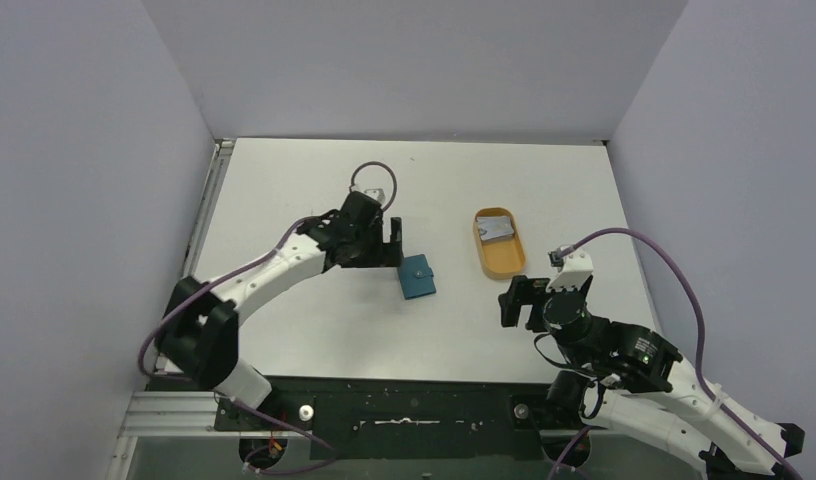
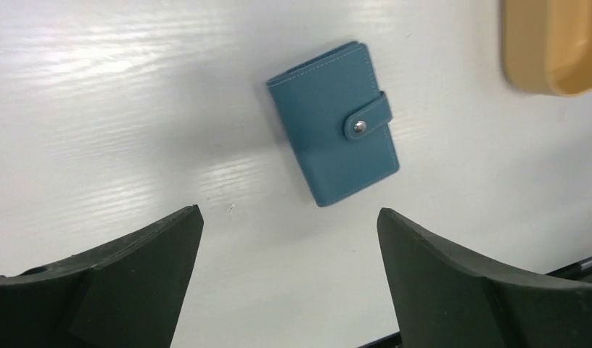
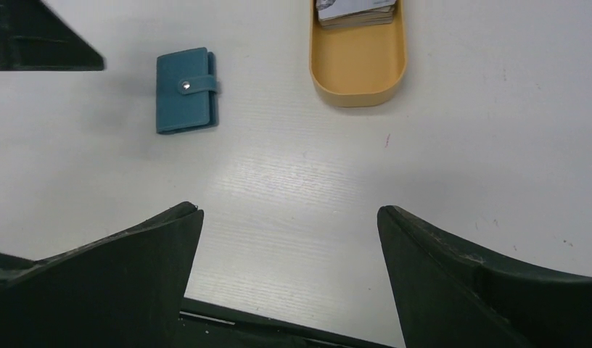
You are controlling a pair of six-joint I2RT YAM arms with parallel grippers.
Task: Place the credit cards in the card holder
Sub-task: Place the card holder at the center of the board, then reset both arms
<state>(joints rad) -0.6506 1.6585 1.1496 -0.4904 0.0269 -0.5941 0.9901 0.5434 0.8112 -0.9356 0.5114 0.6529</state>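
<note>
We see the left gripper (image 1: 389, 243) above the white table's (image 1: 284, 200) middle, jaws wide apart and empty, just beside the closed teal-blue leather card holder (image 1: 417, 276). Rightward, thin grey-silver credit cards (image 1: 497, 229) lie stacked in the far end of the orange oval tray (image 1: 504, 265). The right gripper (image 1: 517, 300), toward the near edge, gapes empty.

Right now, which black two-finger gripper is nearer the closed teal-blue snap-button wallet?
The left gripper, open just beside the wallet; the right gripper sits farther off, nearer the orange oval tray.
</note>
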